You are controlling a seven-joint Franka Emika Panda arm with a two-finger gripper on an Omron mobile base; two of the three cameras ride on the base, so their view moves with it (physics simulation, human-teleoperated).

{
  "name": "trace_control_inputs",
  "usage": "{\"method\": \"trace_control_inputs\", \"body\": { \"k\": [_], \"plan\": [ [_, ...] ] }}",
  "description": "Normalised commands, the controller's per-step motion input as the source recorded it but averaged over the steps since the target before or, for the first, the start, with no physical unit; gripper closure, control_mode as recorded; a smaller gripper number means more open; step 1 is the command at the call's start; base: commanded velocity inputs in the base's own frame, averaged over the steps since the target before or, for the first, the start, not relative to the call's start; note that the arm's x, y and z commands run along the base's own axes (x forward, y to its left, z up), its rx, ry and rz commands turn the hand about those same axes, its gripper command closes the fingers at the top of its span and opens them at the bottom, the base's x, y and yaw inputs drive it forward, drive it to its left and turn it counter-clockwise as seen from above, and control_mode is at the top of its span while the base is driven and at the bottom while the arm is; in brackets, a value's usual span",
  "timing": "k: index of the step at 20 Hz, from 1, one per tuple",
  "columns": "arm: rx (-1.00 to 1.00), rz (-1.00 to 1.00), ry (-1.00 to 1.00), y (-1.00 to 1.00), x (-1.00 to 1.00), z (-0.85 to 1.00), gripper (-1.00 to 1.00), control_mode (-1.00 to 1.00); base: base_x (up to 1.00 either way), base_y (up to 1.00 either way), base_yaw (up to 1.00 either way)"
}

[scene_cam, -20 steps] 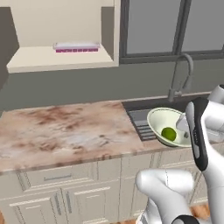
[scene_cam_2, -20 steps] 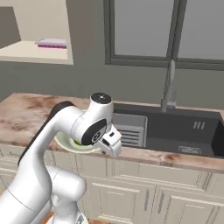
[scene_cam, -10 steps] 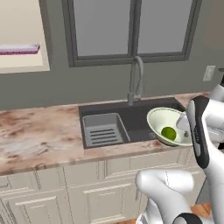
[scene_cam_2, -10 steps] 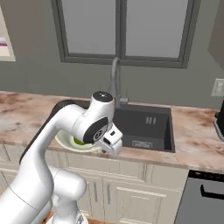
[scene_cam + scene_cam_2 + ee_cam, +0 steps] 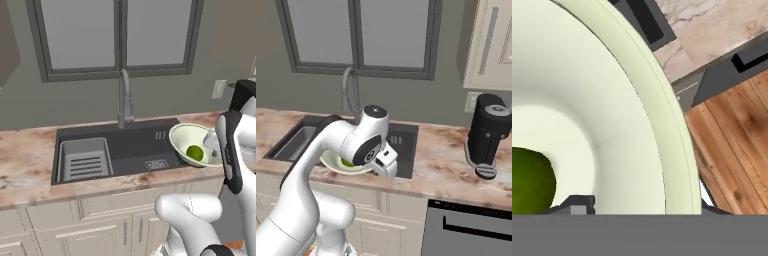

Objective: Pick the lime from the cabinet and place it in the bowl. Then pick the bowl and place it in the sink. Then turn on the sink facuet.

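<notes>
My gripper [image 5: 214,146] is shut on the right rim of the pale greenish-white bowl [image 5: 186,136] and holds it tilted above the right end of the dark sink [image 5: 135,146]. The lime [image 5: 194,152] lies inside the bowl, low against its wall. From the right base view, the bowl [image 5: 330,161] and the lime [image 5: 347,162] peek out behind my hand near the sink [image 5: 404,142]. The hand view has the bowl's wall [image 5: 612,125] and the lime [image 5: 529,182] at the lower left, with my gripper [image 5: 643,207] clamped on the rim. The faucet [image 5: 124,98] stands behind the basin.
A ribbed grey tray insert [image 5: 84,159] fills the sink's left part. A black coffee machine [image 5: 488,132] stands on the marble counter [image 5: 441,167] to the right, under a cream wall cabinet [image 5: 491,42]. A dark dishwasher front [image 5: 471,230] sits below; a window is behind the faucet [image 5: 348,91].
The whole scene has slid left in both base views, so the base has driven right. The sink now lies in front. The bowl with the lime stays in the gripper.
</notes>
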Motion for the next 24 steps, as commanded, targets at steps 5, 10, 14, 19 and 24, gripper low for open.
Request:
{"method": "trace_control_inputs", "body": {
  "k": [5, 10, 14, 19, 24],
  "plan": [
    [0.0, 0.0, 0.0, 0.0, 0.0, 0.0, 1.0, 1.0, 0.84, -0.07, 0.0],
    [0.0, 0.0, 0.0, 0.0, 0.0, 0.0, 1.0, 1.0, 0.45, -0.01, 0.0],
    [0.0, 0.0, 0.0, 0.0, 0.0, 0.0, 1.0, 1.0, 0.02, -0.01, 0.0],
    [-0.02, 0.0, 0.07, 0.0, 0.22, -0.14, 1.0, -1.0, 0.0, 0.0, 0.0],
    [-0.11, 0.04, 0.05, 0.02, 0.98, -0.78, 1.0, -1.0, 0.0, 0.0, 0.0]
  ]
}}
